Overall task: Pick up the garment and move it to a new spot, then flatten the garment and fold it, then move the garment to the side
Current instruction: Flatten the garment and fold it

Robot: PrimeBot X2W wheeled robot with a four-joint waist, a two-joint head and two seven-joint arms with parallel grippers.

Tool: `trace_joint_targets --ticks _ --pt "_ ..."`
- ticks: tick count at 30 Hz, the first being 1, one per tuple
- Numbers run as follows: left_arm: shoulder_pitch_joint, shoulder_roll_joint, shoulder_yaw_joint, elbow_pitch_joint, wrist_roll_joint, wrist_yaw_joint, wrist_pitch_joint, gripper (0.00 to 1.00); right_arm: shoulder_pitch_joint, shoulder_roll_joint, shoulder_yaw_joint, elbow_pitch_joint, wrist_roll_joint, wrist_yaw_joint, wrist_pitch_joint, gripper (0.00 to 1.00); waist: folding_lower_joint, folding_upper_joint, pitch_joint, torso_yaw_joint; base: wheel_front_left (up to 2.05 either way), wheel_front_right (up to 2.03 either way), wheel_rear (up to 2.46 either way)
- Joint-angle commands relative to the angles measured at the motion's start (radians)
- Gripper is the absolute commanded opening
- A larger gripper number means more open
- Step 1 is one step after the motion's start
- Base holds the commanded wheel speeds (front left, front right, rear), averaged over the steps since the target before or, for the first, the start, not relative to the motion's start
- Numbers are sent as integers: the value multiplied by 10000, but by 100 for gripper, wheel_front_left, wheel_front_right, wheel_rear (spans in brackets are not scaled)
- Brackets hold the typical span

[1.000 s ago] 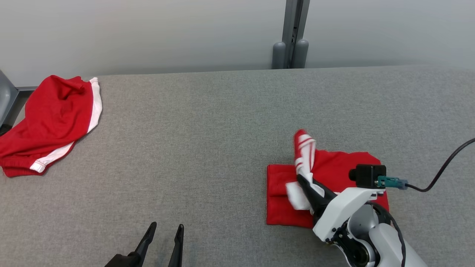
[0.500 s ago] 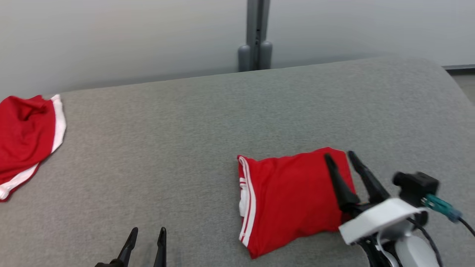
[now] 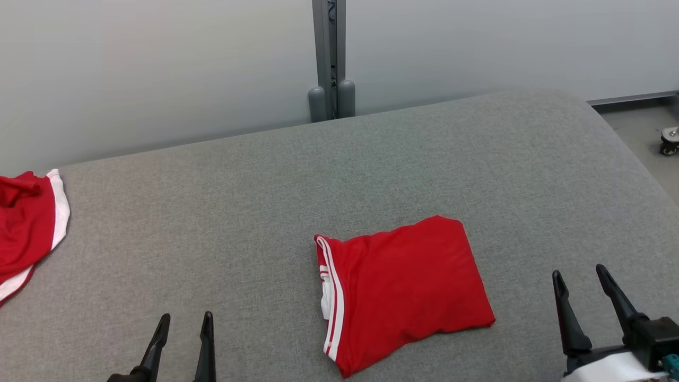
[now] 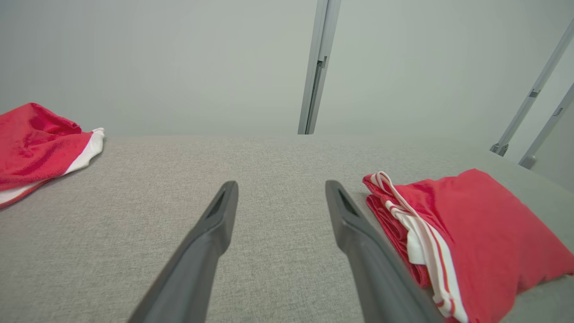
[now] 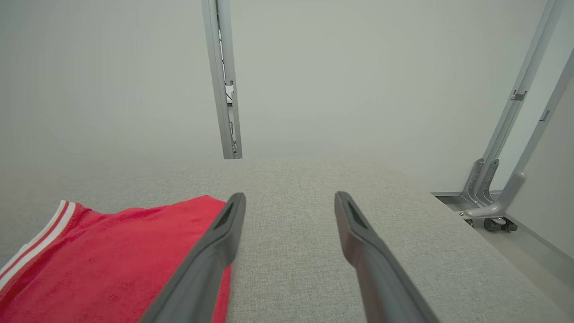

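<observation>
Nearest, at the bottom edge of the head view: left hand [image 3: 186, 316] and right hand [image 3: 578, 270], both with fingers spread wide, holding nothing. Between them and a little farther out on the grey desk [image 3: 254, 212]: folded red garment [image 3: 408, 289], lying flat, touching neither hand. Lies leftward of the right hand and rightward of the left, the right hand somewhat nearer. White-striped edge toward the left hand, plain fold toward the right. Close to square, long axis hard to call, skewed a little to the desk's front edge. Probably best taken from the right for the move aside. Farther off, at the far left: second red garment [image 3: 26, 223], crumpled, well apart. Against a second ago: right hand no longer pinching the striped cloth above the fold, now released and drawn clear; top flap laid down; camera turned as well
</observation>
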Motion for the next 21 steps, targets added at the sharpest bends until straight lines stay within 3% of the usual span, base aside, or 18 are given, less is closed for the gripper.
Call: trace_joint_targets --ticks 1,7,21 --pt "173 37 126 -39 46 67 -14 100 170 -139 -118 53 -521 3 -94 100 0 -1 -143 75 0 0 0" --pt "354 37 566 -9 139 155 -14 100 805 185 -739 -192 -1092 3 -95 100 0 -1 -532 367 0 0 0" --pt "736 38 1012 -121 42 337 -14 100 965 384 23 242 -1051 3 -99 100 0 -1 -861 1262 0 0 0"
